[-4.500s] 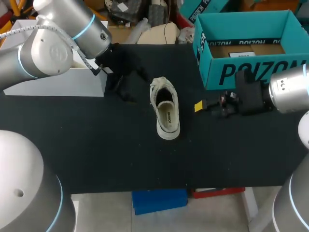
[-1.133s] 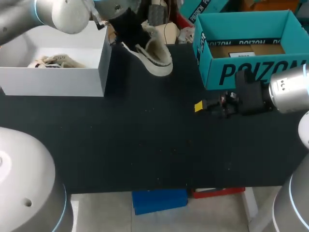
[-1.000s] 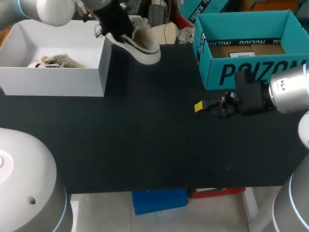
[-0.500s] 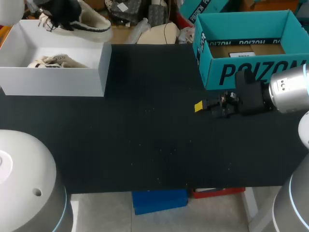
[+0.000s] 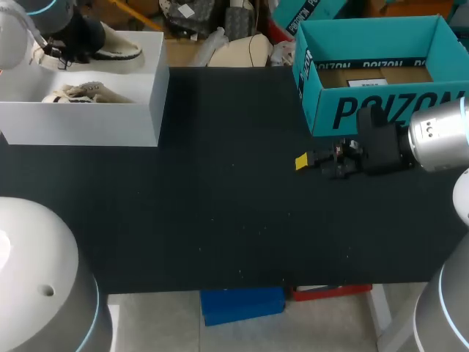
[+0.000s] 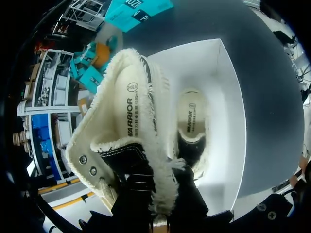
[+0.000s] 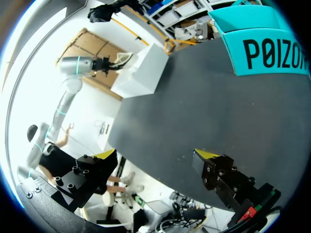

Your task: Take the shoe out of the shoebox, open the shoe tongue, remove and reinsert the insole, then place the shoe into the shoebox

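Note:
My left gripper (image 5: 75,38) is shut on the cream shoe (image 5: 116,45) and holds it tilted over the back part of the white shoebox (image 5: 146,110). In the left wrist view the gripper (image 6: 154,204) pinches the shoe's fuzzy collar (image 6: 127,121), and the shoe's opening faces me. A second cream shoe (image 5: 79,92) (image 6: 191,132) lies inside the box (image 6: 228,92) under the held one. My right gripper (image 5: 302,161) (image 7: 155,155) hangs open and empty over the black table, in front of the teal box, far from the shoes.
A teal open box (image 5: 374,66) (image 7: 269,51) stands at the back right of the black table (image 5: 220,213). The white shoebox (image 7: 143,73) takes up the back left corner. Between them the tabletop is bare.
My left arm has carried the shoe leftwards from the middle of the table to above the white shoebox. The right arm has not moved.

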You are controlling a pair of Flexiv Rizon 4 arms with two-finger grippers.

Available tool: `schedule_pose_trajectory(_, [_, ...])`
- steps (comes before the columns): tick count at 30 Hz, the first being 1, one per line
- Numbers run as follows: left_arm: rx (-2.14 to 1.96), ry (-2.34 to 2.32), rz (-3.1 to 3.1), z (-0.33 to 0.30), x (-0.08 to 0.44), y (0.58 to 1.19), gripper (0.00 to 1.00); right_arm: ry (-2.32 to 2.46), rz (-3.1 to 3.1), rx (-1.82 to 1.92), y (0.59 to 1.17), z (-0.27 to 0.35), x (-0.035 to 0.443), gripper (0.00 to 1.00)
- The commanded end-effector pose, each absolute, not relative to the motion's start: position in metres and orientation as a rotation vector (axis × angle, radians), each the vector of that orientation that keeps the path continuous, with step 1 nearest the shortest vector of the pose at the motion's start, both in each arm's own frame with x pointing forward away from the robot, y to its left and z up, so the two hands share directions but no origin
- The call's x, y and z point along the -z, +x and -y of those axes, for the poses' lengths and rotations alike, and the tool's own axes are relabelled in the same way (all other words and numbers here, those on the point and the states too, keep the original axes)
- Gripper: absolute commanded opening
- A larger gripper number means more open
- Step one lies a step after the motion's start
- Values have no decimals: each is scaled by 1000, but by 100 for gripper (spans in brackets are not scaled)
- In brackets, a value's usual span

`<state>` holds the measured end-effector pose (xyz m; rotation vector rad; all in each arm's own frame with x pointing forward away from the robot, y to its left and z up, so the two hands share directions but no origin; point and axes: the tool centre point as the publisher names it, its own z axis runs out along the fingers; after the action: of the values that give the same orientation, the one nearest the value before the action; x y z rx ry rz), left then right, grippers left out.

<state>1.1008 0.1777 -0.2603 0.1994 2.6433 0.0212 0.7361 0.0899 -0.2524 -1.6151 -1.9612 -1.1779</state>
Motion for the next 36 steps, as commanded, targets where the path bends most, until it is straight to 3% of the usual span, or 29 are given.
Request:
schedule_pose_trajectory(1, [-4, 189, -2638, -181, 286, 1129, 0, -1616, 1961, 1177, 737, -91, 252, 100])
schedule_pose_trajectory(18, [-5, 120, -2667, -171, 356, 1186, 0, -1616, 1961, 1177, 737, -91, 252, 100])
schedule_pose_trajectory(30, [-33, 114, -2707, -165, 391, 1183, 0, -1616, 1961, 1177, 737, -91, 252, 100])
schedule_pose_trajectory(32, [-41, 122, -2707, -166, 392, 1184, 40, -1616, 1961, 1177, 737, -91, 252, 100])
schedule_pose_trajectory(34, [-44, 123, -2702, -165, 387, 1181, 53, -1616, 1961, 1177, 737, -91, 252, 100])
schedule_pose_trajectory(36, [-38, 134, -2697, -162, 380, 1179, 55, -1616, 1961, 1177, 737, -91, 252, 100])
